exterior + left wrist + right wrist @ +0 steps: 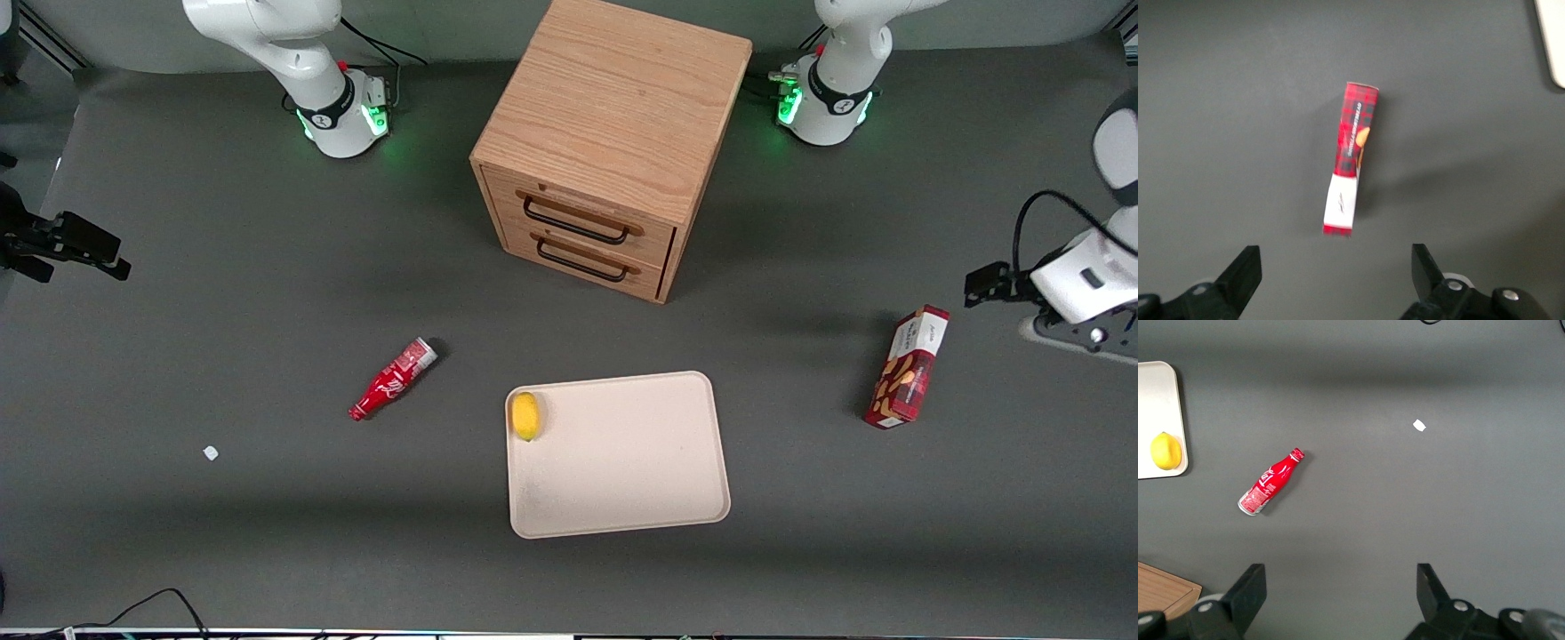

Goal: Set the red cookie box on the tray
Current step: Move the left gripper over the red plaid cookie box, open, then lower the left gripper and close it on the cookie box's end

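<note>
Toward the parked arm's end of the table a small white scrap and a red bottle lie on the grey mat, the bottle on its side and well apart from everything the task needs. Next comes the tray, nearer the front camera than the wooden cabinet with its 2 drawers; 1 lemon sits in the tray's corner, leaving most of the tray bare. Toward the working arm's end lies the red cookie box, resting on a narrow edge on the mat, well apart from the tray. The gripper hangs above the box with its 2 fingers spread wide and nothing between them. The likely trouble is the box's stance: on that slim edge it could tip flat if 1 finger touches before the other, and it lies slightly askew to the fingers, so a descent without turning the wrist could nudge it. A loose pinch on the smooth carton might let it swing during the carry, and a careless drop near the lemon could send the fruit rolling.
</note>
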Robot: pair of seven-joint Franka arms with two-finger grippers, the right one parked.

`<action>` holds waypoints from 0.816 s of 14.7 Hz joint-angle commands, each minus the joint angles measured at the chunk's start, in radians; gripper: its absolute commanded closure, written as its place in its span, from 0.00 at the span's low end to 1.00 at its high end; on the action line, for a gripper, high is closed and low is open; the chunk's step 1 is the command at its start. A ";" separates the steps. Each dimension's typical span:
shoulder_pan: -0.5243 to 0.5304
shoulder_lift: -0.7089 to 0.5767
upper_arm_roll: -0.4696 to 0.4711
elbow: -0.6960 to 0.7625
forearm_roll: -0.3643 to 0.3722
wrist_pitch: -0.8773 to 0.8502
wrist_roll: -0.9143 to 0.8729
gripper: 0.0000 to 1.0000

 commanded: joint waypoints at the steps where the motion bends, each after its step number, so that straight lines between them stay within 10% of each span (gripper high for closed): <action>1: 0.009 0.006 -0.005 -0.133 0.023 0.186 0.032 0.00; 12: -0.004 0.217 0.012 -0.287 0.063 0.640 0.038 0.00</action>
